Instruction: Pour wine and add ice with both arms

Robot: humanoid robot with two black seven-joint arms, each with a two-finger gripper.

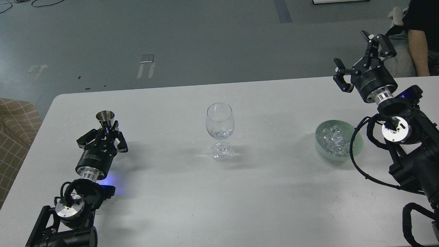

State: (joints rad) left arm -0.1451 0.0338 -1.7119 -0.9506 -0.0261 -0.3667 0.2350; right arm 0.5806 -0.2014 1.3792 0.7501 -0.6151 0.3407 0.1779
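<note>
Our ice (331,137) lies heaped in the pale green bowl (356,148), which sits on the white worktop (267,192) toward our right side, just beside the looped cable of our right arm (408,144). The cubes are small and glassy and fill the bowl's hollow; none lie outside it that we can see.

Well to the left of the bowl, near the middle of the worktop, the clear stemmed wine glass (220,128) stands upright on its foot. We cannot tell whether it holds any liquid.

Further left again, a small metal cup (105,117), cone-shaped with its open mouth up, is upright near the worktop's left part. Our left gripper (107,132) is right at its lower part, with the fingers (118,141) drawn in close around the stem of the cup, so we appear to be holding it. Our left arm (73,202) runs back from there toward the near left corner, with a blue glow on the worktop beside its wrist.

Our right gripper (358,56) is raised beyond the far right edge of the worktop, well apart from the bowl. Its fingers (344,84) are spread wide and hold nothing.

Beyond the worktop lies grey floor (171,41), and a person in a dark shirt (420,31) is partly visible at the top right corner, behind our right gripper. A checked seat (15,120) shows at the left edge.
</note>
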